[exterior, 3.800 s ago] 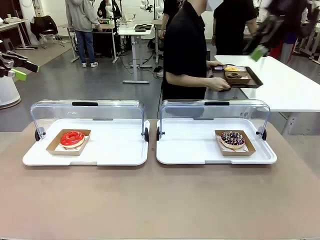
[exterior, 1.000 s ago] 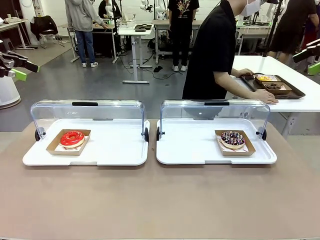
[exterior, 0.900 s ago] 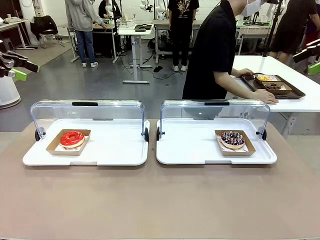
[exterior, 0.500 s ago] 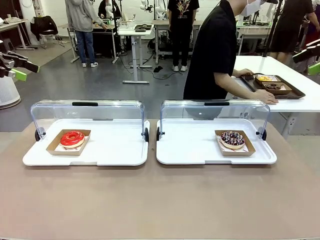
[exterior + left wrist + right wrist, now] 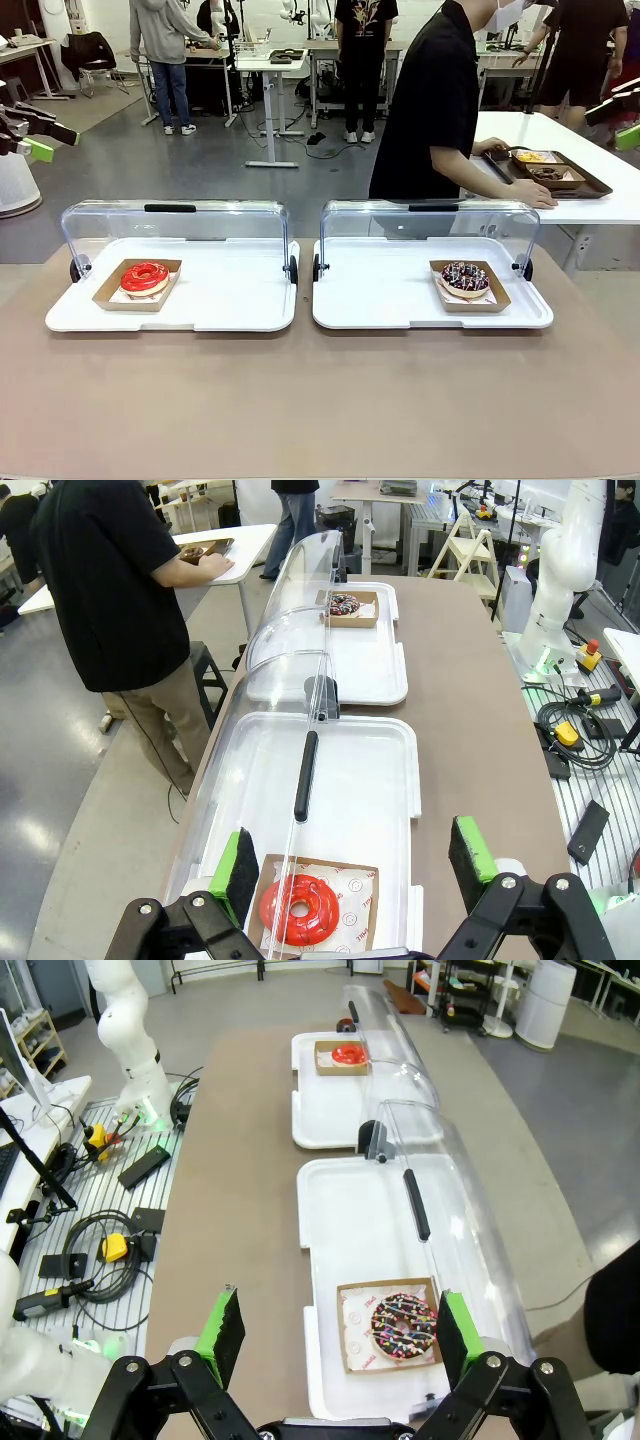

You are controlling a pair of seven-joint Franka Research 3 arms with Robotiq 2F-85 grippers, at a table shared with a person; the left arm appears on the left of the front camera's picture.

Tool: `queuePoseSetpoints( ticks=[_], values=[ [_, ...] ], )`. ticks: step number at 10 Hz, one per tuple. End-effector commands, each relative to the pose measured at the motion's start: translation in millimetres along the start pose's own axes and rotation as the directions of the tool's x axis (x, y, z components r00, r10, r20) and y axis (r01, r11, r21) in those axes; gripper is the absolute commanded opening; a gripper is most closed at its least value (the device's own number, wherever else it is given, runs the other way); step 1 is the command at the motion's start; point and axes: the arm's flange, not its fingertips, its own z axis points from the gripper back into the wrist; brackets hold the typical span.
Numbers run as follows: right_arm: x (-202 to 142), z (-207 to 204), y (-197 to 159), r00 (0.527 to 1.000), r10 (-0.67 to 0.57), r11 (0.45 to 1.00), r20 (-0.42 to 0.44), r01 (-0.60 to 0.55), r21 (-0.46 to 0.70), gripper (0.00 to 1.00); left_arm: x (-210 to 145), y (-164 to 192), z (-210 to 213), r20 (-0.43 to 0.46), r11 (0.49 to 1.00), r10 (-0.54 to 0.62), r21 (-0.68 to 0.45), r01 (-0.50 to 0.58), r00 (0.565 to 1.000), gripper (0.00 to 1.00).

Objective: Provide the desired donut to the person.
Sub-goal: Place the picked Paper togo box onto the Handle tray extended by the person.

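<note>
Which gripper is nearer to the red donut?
The left. The left gripper hangs open above the red donut, on its side of the table. The right gripper hangs open over the chocolate donut, at the other tray.

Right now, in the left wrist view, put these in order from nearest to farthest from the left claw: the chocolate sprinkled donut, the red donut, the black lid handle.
1. The red donut, just ahead of the open left claw, in the near tray.
2. The black lid handle, farther up the middle.
3. The chocolate sprinkled donut, in the far tray.
</note>
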Motion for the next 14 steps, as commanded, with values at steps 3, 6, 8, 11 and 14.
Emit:
queuePoseSetpoints(
  ticks=[3,6,8,11,14],
  values=[
    [-0.4,-2.5,4.1,1.000,-0.001,1.000,0.008,0.001,0.002,1.00,1.7,-1.3,0.6,0.003,1.000,0.007,0.000,-0.007,1.000,1.00],
    [-0.4,-2.5,4.1,1.000,-0.001,1.000,0.008,0.001,0.002,1.00,1.7,-1.3,0.6,0.003,1.000,0.007,0.000,-0.007,1.000,1.00],
    [-0.4,-2.5,4.1,1.000,-0.001,1.000,0.008,0.001,0.002,1.00,1.7,-1.3,0.6,0.003,1.000,0.007,0.000,-0.007,1.000,1.00],
    [-0.4,-2.5,4.1,1.000,-0.001,1.000,0.008,0.001,0.002,1.00,1.7,-1.3,0.6,0.003,1.000,0.007,0.000,-0.007,1.000,1.00],
    [-0.4,-2.5,4.1,1.000,-0.001,1.000,0.008,0.001,0.002,1.00,1.7,-1.3,0.6,0.003,1.000,0.007,0.000,-0.007,1.000,1.00]
  ],
)
